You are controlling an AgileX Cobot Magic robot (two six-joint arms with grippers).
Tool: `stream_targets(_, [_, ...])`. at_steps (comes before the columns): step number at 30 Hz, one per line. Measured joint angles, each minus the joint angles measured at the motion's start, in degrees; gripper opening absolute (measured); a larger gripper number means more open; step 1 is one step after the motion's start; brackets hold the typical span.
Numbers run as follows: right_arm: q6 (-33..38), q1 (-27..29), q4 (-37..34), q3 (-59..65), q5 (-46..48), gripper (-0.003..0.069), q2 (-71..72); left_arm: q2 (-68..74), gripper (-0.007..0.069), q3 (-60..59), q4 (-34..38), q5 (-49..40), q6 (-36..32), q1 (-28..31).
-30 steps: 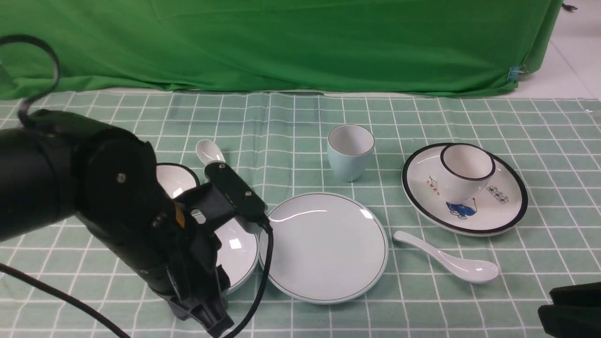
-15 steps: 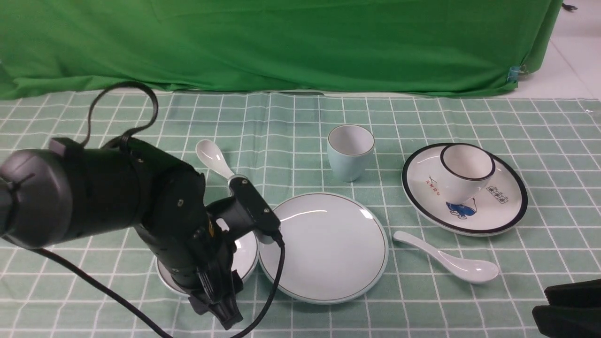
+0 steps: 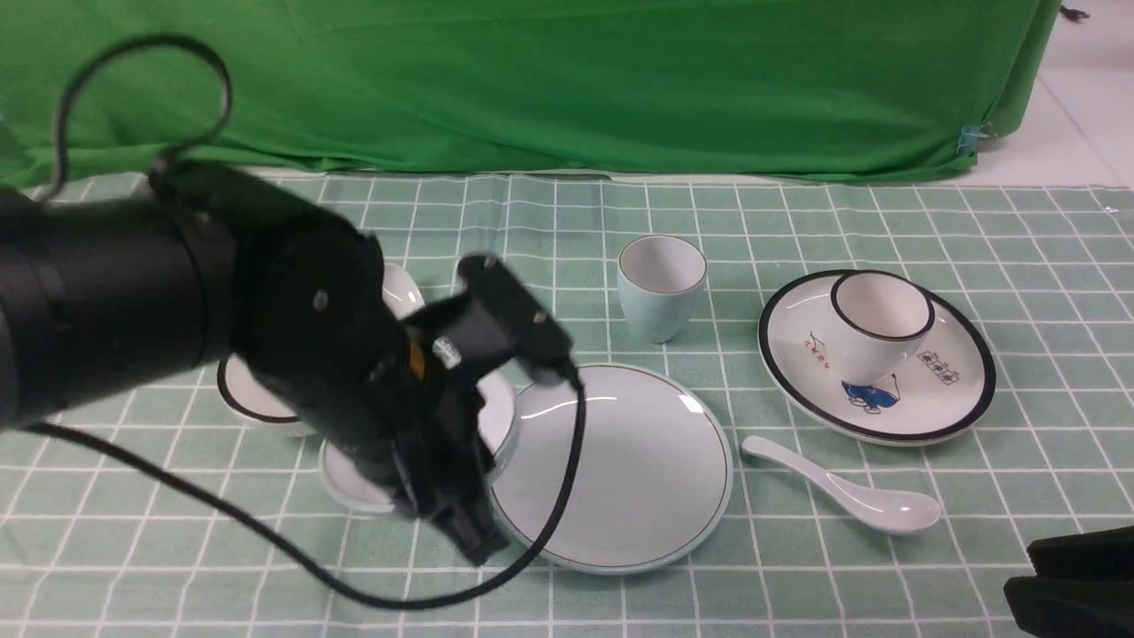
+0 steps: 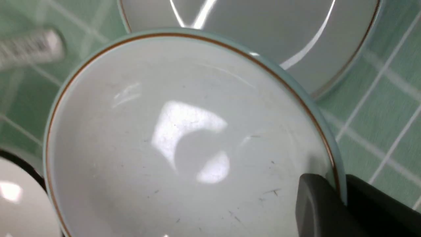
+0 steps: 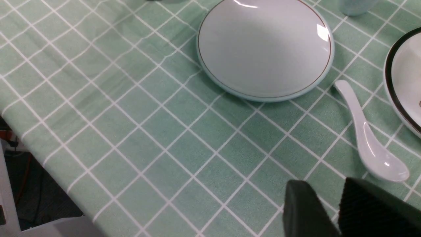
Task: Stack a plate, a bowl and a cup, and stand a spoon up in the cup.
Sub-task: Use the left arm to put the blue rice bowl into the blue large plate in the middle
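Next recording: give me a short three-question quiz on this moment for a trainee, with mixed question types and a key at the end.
1. True or false: the left gripper is shut on the rim of the bowl.
2. What stands on the black-rimmed plate? A) a black-rimmed white cup B) a spoon C) nothing
3. Short answer: where does the plain spoon lie, and is it in the cup?
Key: 1 true. 2 A. 3 On the cloth, to the right of the pale plate; not in the cup, which stands empty.
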State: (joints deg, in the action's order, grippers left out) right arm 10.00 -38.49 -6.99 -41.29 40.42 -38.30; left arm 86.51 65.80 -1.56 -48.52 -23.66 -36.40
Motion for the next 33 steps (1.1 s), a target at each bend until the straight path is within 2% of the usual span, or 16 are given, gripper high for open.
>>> stream_targets(8, [0.2, 0.0, 0.1, 0.0, -0.2, 0.0216, 0.0, 8.8, 0.0029, 9.4, 1.9, 1.1, -7.1, -5.5])
stream_targets(13, [0.2, 0.0, 0.1, 0.0, -0.2, 0.0216, 0.0, 17.8, 0.0029, 10.1, -2.9, 3.4, -7.7, -9.5])
stream_targets(24, [0.2, 0.0, 0.1, 0.0, -0.2, 0.0216, 0.0, 20.5, 0.0033, 10.4, -4.3, 6.1, -7.9, -10.0])
stream_targets(29, [0.2, 0.0, 0.1, 0.0, -0.2, 0.0223, 0.0, 20.6, 0.0074, 10.5, -4.6, 6.5, -9.0, -10.0])
stream_targets(32, [0.2, 0.0, 0.1, 0.0, -0.2, 0.0231, 0.0, 20.6, 0.0119, 10.5, -4.6, 6.5, -9.0, -10.0])
stream_targets(33, [0.2, 0.0, 0.1, 0.0, -0.2, 0.0235, 0.0, 20.6, 0.0158, 10.5, -4.6, 6.5, -9.0, -10.0])
